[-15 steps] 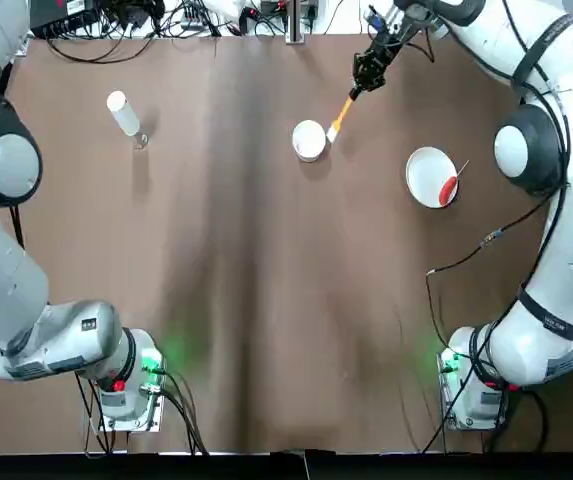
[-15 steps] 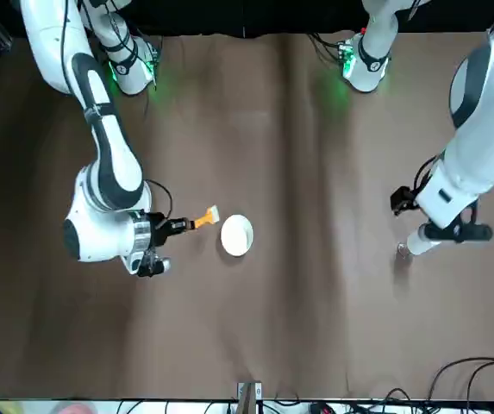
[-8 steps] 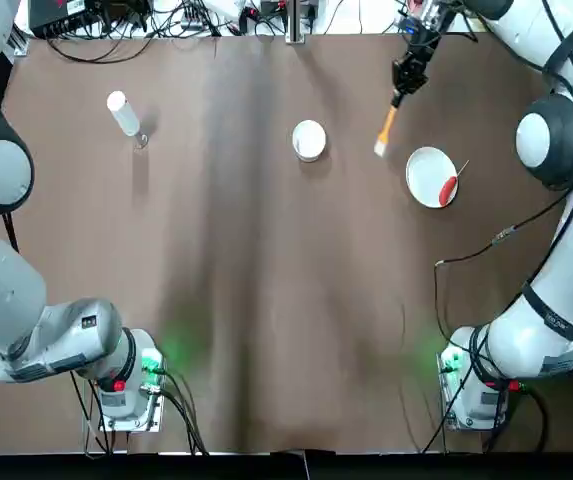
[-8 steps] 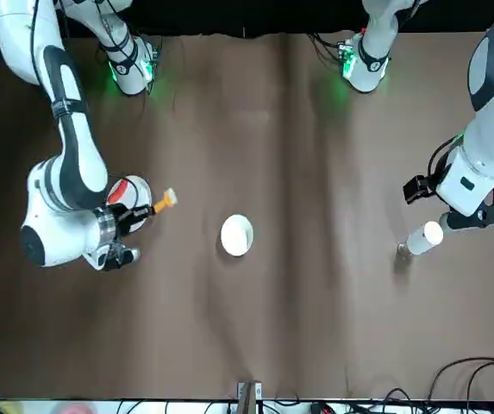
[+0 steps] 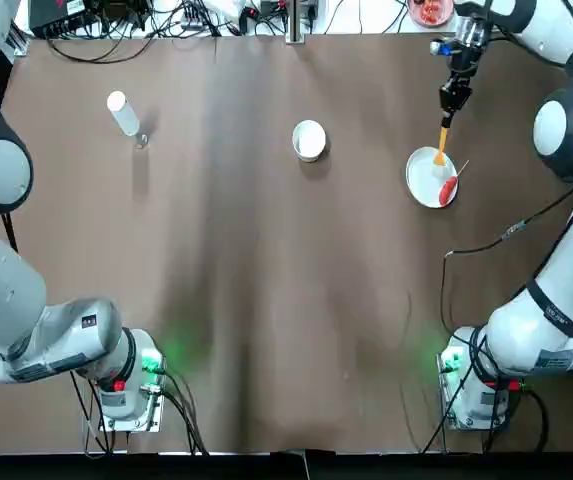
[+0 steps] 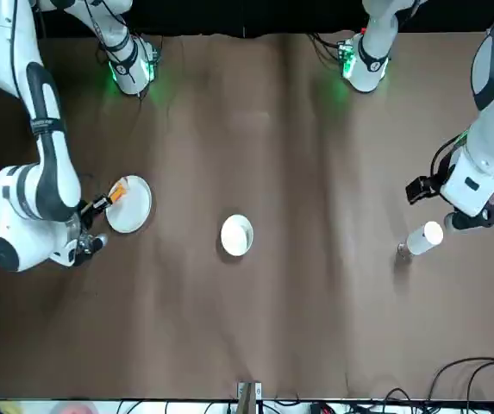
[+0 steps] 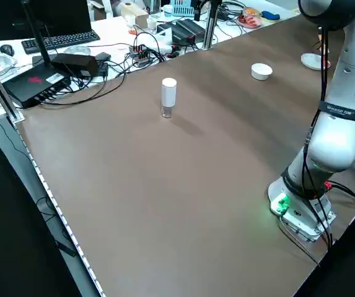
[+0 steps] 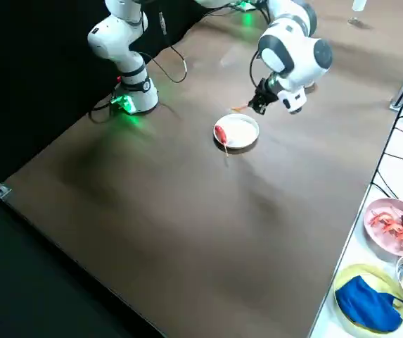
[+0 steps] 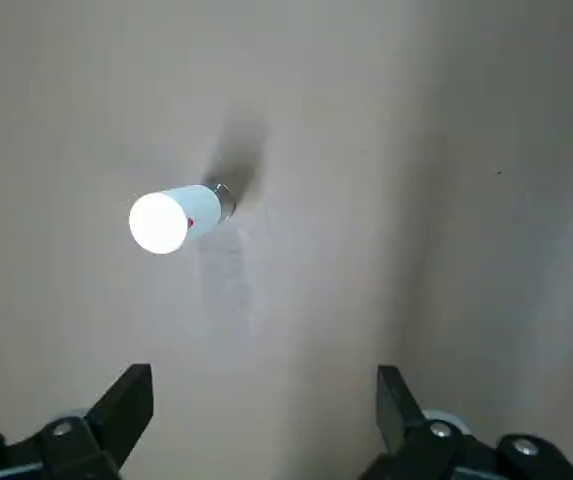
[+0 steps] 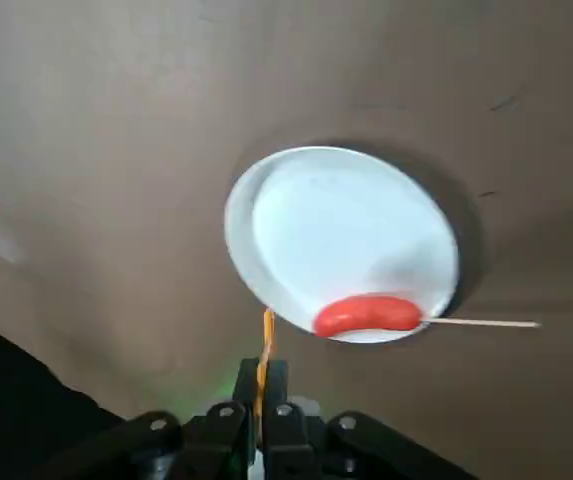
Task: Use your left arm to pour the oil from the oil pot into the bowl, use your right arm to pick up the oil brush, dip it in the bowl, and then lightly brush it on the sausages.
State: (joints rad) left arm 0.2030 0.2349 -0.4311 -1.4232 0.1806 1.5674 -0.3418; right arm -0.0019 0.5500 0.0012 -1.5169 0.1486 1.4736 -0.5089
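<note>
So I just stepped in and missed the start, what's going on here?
The right gripper holds the yellow-orange-handled oil brush over the flat white plate, where a small red sausage on a thin stick lies. The left gripper hangs open above the upright white cylindrical oil pot, not touching it. The small round white bowl sits mid-table.

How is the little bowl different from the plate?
The bowl is smaller and deeper than the plate, which is wide and flat. The bowl stands near the middle of the table with nothing seen resting in it; the plate, on the robot's right, has a red sausage on a stick lying at its edge. The right gripper holds the brush over the plate, not the bowl. Both are round and white.
</note>
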